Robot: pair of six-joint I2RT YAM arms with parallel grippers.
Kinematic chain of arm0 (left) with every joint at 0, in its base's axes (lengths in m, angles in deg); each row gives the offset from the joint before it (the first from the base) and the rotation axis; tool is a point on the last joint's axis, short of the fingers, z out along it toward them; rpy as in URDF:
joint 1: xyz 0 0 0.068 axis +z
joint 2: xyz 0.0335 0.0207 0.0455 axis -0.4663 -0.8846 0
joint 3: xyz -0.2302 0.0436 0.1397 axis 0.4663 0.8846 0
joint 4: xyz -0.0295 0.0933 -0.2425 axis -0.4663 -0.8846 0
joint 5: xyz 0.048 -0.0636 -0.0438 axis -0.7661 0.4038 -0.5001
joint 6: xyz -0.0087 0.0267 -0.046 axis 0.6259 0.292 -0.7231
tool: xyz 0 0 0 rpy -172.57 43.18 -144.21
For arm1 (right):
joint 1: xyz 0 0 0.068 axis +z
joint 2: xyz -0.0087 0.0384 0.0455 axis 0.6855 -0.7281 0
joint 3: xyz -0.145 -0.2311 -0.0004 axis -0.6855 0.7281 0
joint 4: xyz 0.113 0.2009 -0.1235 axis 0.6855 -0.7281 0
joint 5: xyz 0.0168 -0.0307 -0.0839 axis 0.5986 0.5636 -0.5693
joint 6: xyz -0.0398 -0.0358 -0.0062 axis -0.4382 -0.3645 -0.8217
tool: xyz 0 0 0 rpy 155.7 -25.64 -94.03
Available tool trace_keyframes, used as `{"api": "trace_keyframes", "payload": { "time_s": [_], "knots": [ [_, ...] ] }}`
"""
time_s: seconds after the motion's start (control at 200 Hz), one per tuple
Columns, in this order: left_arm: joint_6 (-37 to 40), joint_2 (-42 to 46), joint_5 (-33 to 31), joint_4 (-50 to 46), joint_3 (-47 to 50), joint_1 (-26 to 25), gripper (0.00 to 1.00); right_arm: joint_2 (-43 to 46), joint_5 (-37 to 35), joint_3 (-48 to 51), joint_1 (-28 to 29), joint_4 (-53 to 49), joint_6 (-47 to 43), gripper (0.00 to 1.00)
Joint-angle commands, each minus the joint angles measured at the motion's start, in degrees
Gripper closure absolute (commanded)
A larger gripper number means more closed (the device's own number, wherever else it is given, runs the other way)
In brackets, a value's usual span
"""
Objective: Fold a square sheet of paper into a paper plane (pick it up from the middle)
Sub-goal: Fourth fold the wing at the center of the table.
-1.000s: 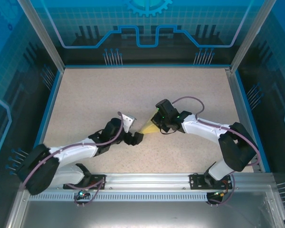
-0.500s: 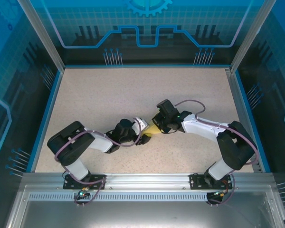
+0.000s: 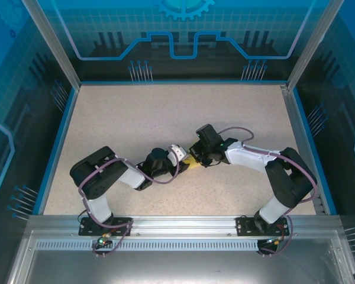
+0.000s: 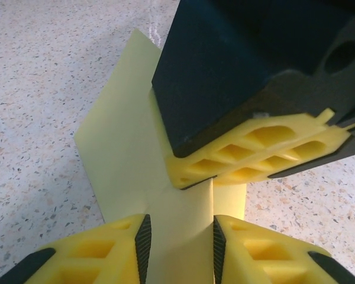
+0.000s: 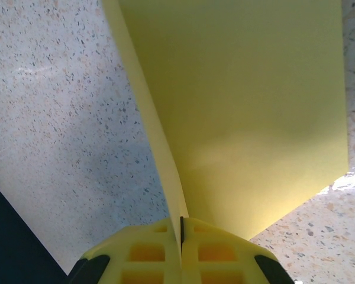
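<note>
Over the last second the left arm has swung in from 8 o'clock and drawn up close, so that the left tool (image 3: 185, 167) now meets the right tool (image 3: 197, 158) near the middle of the tabletop (image 3: 136, 118). Its jaws have been narrowing as it came. In the left wrist view the left tool (image 4: 178, 236) straddles a strip of the sheet of paper (image 4: 124, 136), the pads apart with the paper between them. I cannot tell whether they press on it yet.

The right tool (image 5: 181, 228), reaching in from 4 o'clock, is closed tight on the pale-yellow sheet (image 5: 242, 118), which fans away from its tips toward 12 o'clock in its own view, clear of the tabletop. From above, the sheet (image 3: 191, 163) is a small yellow patch between the two tools.

This looks like a second hold being taken, so that one tool can steady the sheet while the other works a crease. The plane is far from finished.

No writing or brand can be read on the paper or either tool. The back panel (image 3: 183, 35) carries blue circuit lines and a gear shape, with no words.
</note>
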State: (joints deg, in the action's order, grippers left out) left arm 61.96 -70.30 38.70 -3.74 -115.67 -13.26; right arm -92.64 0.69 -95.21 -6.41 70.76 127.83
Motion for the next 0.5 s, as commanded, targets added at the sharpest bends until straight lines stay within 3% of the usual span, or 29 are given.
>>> {"api": "trace_keyframes", "payload": {
  "time_s": [0.0, 0.395, 0.495],
  "knots": [
    [-0.34, -0.99, -0.66, 3.12, -0.8, -0.56, 0.67, 0.09, 1.2, 0.82, -1.04, 0.14, 1.45, 1.0],
    [-1.12, -2.25, -0.81, 4.27, -0.01, -0.77, 0.76, 0.32, 2.66, 0.72, -1.98, -0.22, 2.03, 1.0],
    [-1.27, -2.53, -0.84, 4.26, -0.12, -0.78, 0.8, 0.26, 3.43, 0.48, -2.48, 0.14, 0.44, 0.93]
  ]
}}
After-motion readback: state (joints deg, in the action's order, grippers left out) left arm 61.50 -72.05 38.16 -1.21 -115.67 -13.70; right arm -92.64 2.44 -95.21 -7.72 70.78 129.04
